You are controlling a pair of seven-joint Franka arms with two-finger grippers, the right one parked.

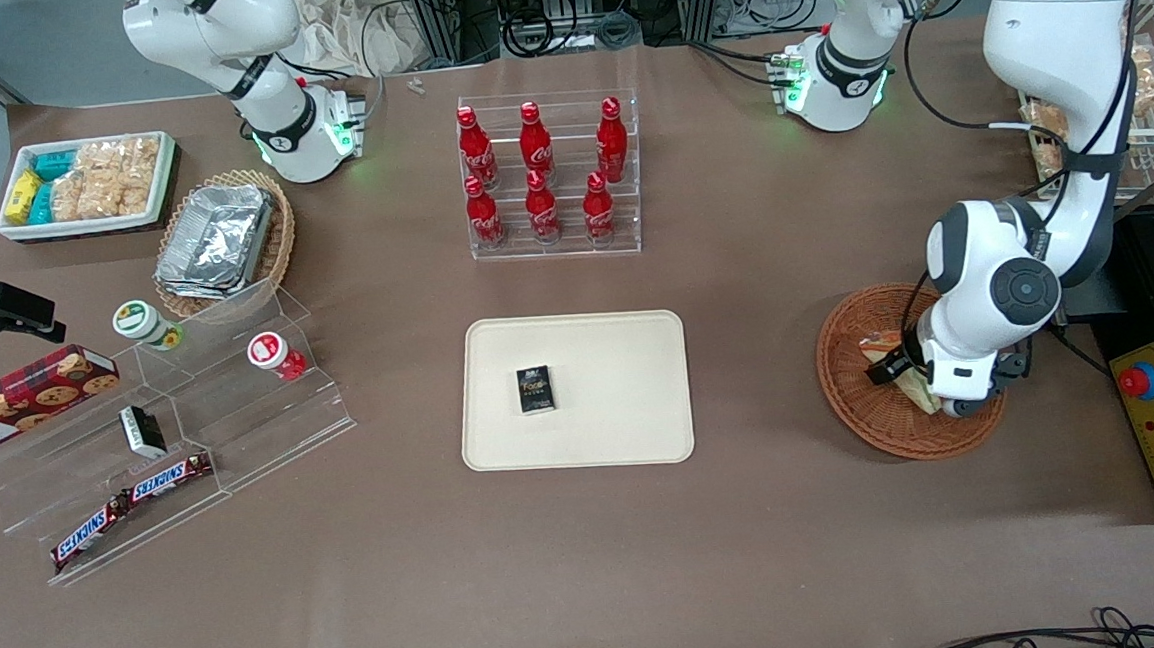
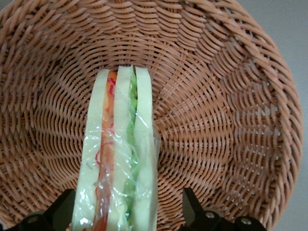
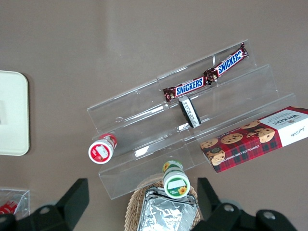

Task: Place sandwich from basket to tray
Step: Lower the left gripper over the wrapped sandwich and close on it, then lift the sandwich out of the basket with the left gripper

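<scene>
In the basket your gripper sits low with fingers spread wide either side of the sandwich, not yet clamped; close off-centre and the slick wrap could let it slip before reaching the tray

The left arm's gripper is sitting low inside the round reddish-brown wicker basket, fingers spread clear of the plastic-wrapped triangular sandwich. A small black box is occupying the flat beige rectangular tray.
</scene>
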